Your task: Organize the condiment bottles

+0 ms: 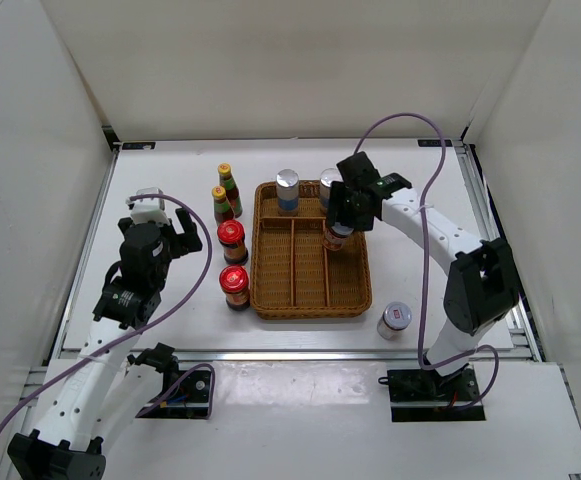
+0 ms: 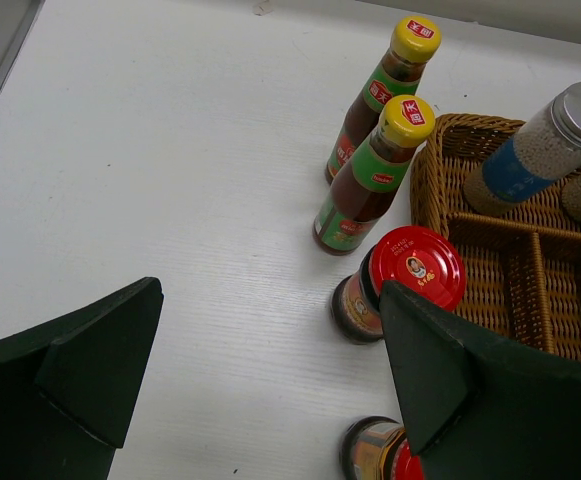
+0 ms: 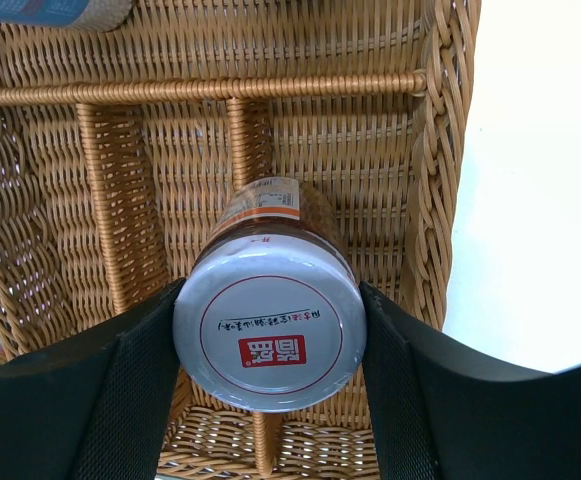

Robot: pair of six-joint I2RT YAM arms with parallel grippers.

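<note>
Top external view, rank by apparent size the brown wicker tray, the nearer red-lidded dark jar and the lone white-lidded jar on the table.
Largest: brown wicker tray.
Then the red-lidded dark jar and the white-lidded jar, too alike to rank.

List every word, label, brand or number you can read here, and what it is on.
"海天", as far as it reads, white on red: caps and necks of the yellow-capped sauce bottles.
Red block of Chinese characters and a small upside-down black line, illegible: lid of the white-lidded jar in the right pincer.
Red-lidded jar: portrait only; side label blurred.
No numbers.
</note>
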